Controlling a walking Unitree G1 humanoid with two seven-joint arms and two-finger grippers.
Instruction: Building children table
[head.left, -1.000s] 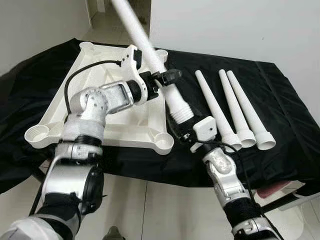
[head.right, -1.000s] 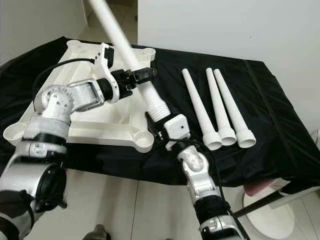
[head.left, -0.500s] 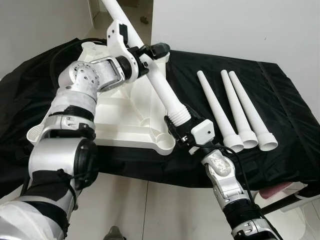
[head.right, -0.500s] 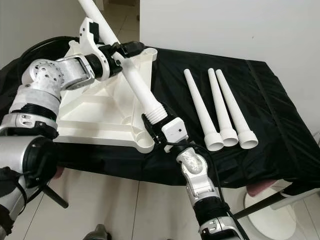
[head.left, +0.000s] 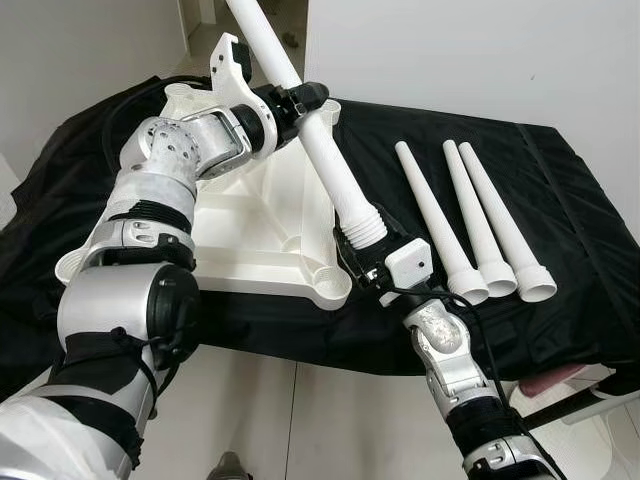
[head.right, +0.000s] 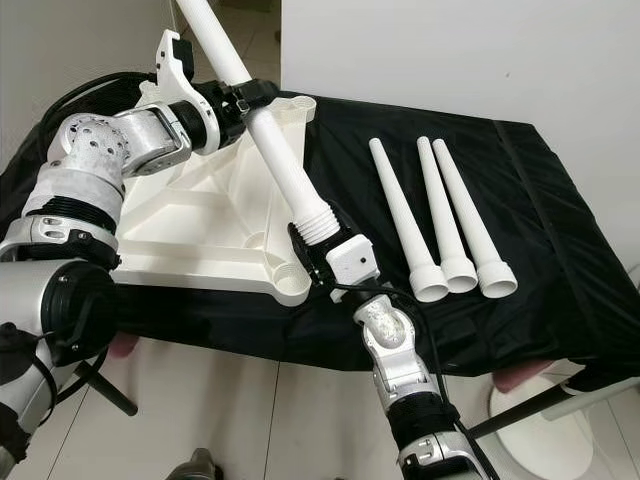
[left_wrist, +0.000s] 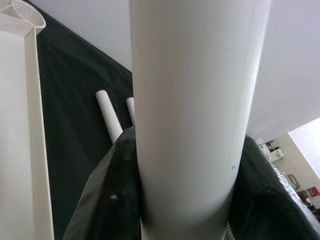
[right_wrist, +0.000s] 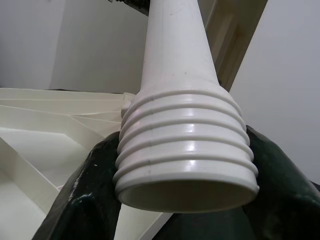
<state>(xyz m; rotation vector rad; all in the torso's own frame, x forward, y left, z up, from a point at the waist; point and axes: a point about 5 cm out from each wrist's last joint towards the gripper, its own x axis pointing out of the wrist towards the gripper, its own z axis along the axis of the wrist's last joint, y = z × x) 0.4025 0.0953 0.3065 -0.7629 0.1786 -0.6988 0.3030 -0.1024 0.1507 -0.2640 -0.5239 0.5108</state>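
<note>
Upturned white tabletop (head.left: 250, 225) on black cloth (head.left: 560, 250), corner sockets facing up to take legs. Three spare legs (head.left: 470, 225) just beside it, laid parallel. Fourth leg (head.left: 325, 160) slanted above its near corner socket (head.left: 328, 283): left gripper (head.left: 298, 100) clamped mid-shaft, right gripper (head.left: 368, 262) closed around the ribbed threaded end. Smooth, tapered white plastic.

The table leg (head.left: 318, 140) is plain white, with a ribbed end. The tabletop (head.left: 250, 225) is white too, perhaps a little creamy. Three spare legs (head.left: 470, 215) — also white — lie on a black cloth (head.left: 570, 230). The fingers (right_wrist: 80, 200) look black.
</note>
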